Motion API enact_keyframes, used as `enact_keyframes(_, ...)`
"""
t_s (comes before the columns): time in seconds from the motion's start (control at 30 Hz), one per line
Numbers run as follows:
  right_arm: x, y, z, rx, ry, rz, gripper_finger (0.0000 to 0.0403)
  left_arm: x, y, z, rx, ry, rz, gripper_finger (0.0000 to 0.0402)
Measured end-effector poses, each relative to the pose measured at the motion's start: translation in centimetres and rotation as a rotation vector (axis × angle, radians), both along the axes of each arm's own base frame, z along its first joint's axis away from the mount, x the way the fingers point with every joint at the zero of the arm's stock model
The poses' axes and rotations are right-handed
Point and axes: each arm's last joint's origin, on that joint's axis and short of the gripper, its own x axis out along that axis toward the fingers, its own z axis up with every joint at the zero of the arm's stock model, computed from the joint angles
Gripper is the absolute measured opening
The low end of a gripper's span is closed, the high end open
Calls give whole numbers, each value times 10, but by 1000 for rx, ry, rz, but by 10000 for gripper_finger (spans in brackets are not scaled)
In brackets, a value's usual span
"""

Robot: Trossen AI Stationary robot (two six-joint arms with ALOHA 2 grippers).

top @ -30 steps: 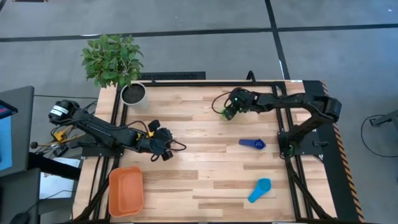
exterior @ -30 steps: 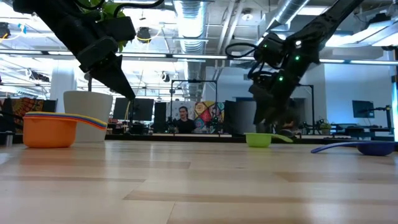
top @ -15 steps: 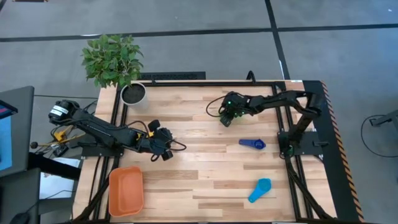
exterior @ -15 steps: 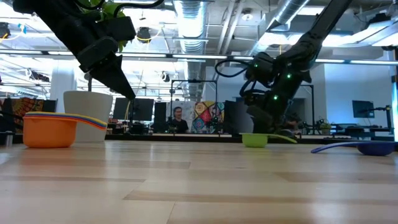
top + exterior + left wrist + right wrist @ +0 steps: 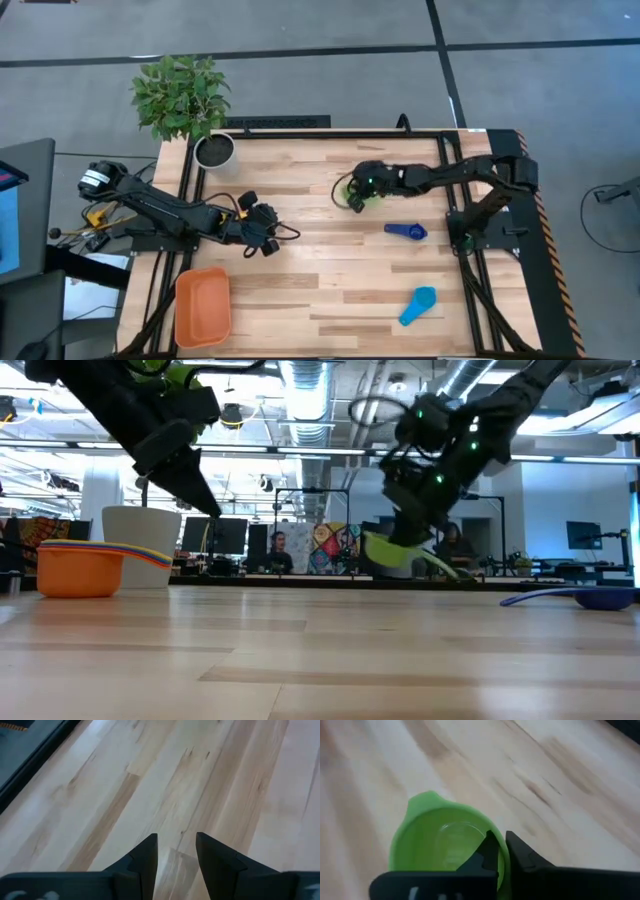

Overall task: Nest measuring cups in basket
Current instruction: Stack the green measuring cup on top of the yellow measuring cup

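Note:
A green measuring cup [image 5: 445, 845] hangs tilted above the table's far middle [image 5: 392, 552], with my right gripper [image 5: 357, 193] shut on it. A dark blue cup [image 5: 407, 231] and a light blue cup [image 5: 418, 305] lie on the table to the right, nearer the front. The orange basket [image 5: 203, 305] rests at the near left; in the low view a band of coloured handles [image 5: 140, 552] shows at its rim. My left gripper [image 5: 176, 855] hovers open over bare wood left of centre [image 5: 262, 238], with nothing between its fingers. My right gripper pinches the green cup's rim wall [image 5: 503, 866], one finger [image 5: 489, 851] inside the bowl and the other [image 5: 526, 859] outside. The fingers come from above, slanting down. The cup is lifted clear of the table and hangs tilted below them [image 5: 392, 552].
A white pot [image 5: 214, 150] with a green plant stands at the far left corner. Black frame rails run along the table's left and right sides. Bare wood lies between the two arms and along the front middle.
My right gripper has moved toward the table's left and near side, come down over the green cup and shut on its rim. The cup, which stood on the table half a second ago, is now lifted clear and tipped.

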Motion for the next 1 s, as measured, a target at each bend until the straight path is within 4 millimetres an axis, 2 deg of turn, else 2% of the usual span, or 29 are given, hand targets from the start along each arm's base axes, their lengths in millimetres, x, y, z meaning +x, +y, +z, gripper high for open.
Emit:
enact_keyframes(0.13,21,32,8,-35,-186,10,13,7,-1,8,16,-92,-12,125)
enact_keyframes(0.23,36,57,10,-95,-248,19,14,13,-3,15,60,-150,-63,123)
enact_keyframes(0.5,80,106,16,-340,-239,-6,14,23,-7,33,152,-287,-169,107)
enact_keyframes(0.77,118,135,23,-449,-235,63,18,25,-4,35,216,-268,-237,105)
enact_keyframes(1.0,122,146,30,-547,-204,57,21,24,-2,35,205,-272,-166,105)
